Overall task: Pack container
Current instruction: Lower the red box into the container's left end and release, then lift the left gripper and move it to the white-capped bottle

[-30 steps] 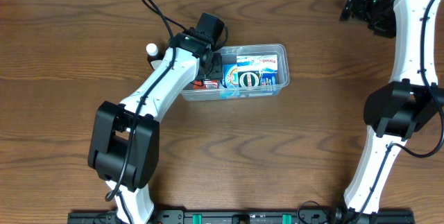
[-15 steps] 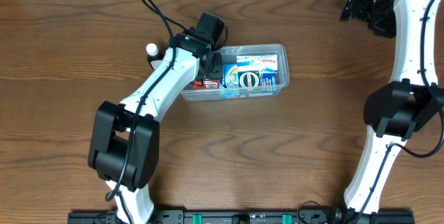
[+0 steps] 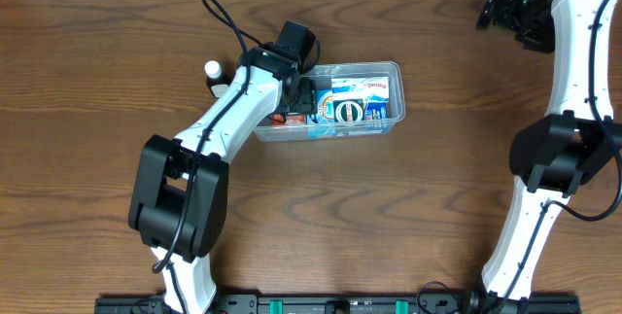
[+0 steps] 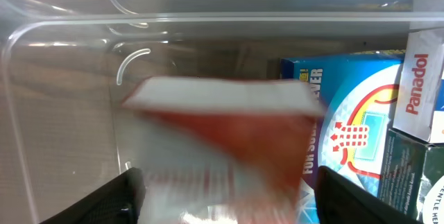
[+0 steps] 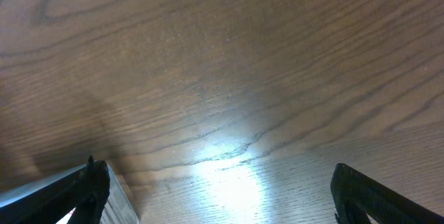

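Clear container (image 3: 393,125), red-and-white box (image 4: 222,141), blue box (image 4: 347,134), brown woodgrain table (image 3: 389,217)

Inside container (image 4: 208,19): white box (image 4: 420,78) read "Panadol". Blue box (image 4: 347,113) showed the fragments "VER" and "FOR SU". Other print was mostly illegible.

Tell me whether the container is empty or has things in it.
Not empty. Through the open top of the container, the left wrist view shows a blue box, a Panadol box and a blurred red-and-white box inside.
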`<action>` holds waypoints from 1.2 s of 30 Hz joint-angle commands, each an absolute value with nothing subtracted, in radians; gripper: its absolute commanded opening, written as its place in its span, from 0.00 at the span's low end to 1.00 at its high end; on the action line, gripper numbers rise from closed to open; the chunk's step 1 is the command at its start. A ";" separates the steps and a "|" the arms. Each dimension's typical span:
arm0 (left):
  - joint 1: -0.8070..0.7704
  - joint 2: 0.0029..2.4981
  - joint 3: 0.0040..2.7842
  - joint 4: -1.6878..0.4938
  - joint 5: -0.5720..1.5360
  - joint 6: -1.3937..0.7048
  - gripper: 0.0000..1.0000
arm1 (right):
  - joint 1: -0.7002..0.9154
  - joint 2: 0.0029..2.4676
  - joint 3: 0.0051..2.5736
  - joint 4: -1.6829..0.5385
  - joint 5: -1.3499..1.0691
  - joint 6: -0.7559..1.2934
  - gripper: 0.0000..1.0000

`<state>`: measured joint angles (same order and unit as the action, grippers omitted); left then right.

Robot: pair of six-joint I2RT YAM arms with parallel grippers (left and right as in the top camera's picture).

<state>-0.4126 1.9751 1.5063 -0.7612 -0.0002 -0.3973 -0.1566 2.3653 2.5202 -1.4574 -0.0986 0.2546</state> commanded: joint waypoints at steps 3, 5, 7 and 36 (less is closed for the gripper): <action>-0.411 1.980 1.506 -0.765 0.030 -0.402 0.79 | -0.154 2.360 2.537 -1.458 -0.105 0.245 0.99; -0.411 1.980 1.506 -0.765 0.047 -0.402 0.79 | -0.154 2.360 2.537 -1.458 -0.105 0.245 0.99; -0.411 1.980 1.506 -0.768 0.049 -0.401 0.78 | -0.154 2.360 2.537 -1.458 -0.105 0.245 0.99; -0.043 1.774 1.691 -0.915 -0.054 -0.373 0.75 | -0.154 2.360 2.537 -1.458 -0.105 0.245 0.99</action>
